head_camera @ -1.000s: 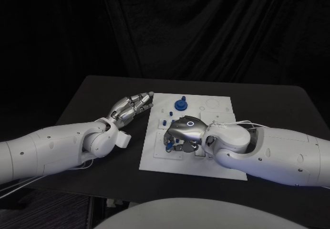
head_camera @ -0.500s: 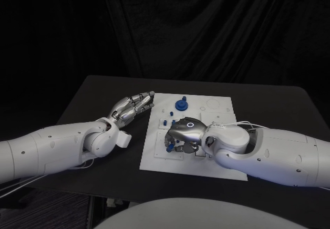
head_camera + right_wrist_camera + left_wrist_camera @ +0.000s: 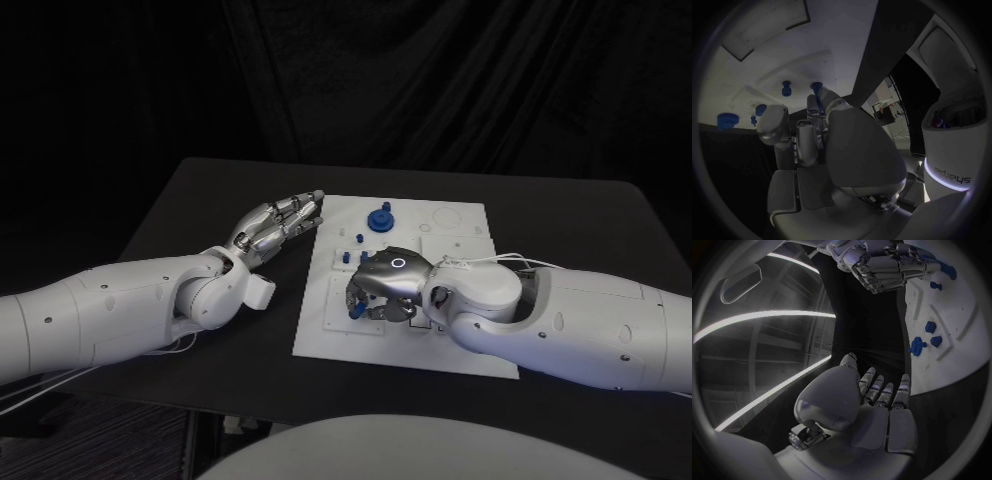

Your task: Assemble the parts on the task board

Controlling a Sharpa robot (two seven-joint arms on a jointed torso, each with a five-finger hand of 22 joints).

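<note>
Black counter [image 3: 188,200], dark curtain [image 3: 433,80] behind. White board [image 3: 454,225] mid-counter w/ blue parts [image 3: 379,218]. Right hand [image 3: 387,285] over board, fingers curled on a blue part. Left hand [image 3: 277,225] beside board's edge, fingers released.

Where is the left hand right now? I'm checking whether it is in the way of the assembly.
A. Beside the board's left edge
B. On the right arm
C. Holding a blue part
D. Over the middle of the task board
A: the left hand is held above the black table beside the task board, its fingers holding nothing.
</note>
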